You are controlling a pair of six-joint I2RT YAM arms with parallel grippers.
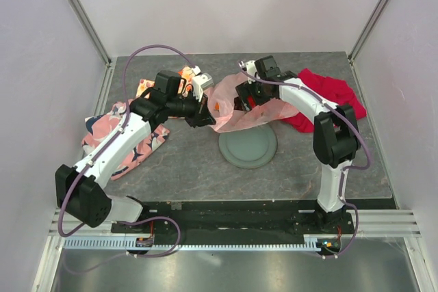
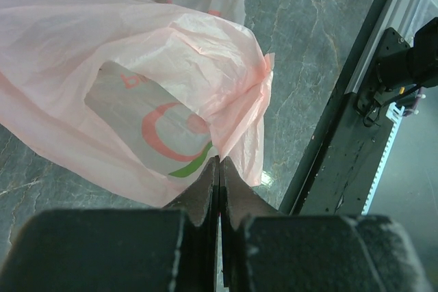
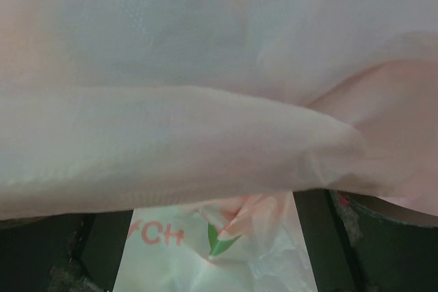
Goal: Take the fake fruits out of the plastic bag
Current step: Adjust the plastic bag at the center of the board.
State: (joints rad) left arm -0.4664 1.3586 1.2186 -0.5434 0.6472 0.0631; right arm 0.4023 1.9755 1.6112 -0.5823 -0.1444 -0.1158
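Two grippers at crinkly pale-pink plastic bag (image 2: 102, 32): left gripper (image 2: 219, 163) pinches film just ahead; right gripper (image 1: 241, 100) buried, open. Lift pinch, mouth taut.

This is a robotics lab test cell: plain white panel walls (image 1: 226, 5) held by aluminium posts (image 1: 81, 13) box in a grey stone-patterned table (image 1: 205, 169), with a left arm (image 1: 113, 145) and a right arm (image 1: 334, 138), both trailing purple cables (image 1: 161, 48), bolted to a black base rail (image 1: 233, 218).

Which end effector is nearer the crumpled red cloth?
Right. The right end effector sits just left of the crumpled red cloth, at the translucent pale-pink plastic bag; the left end effector grips the bag's opposite side, farther left.
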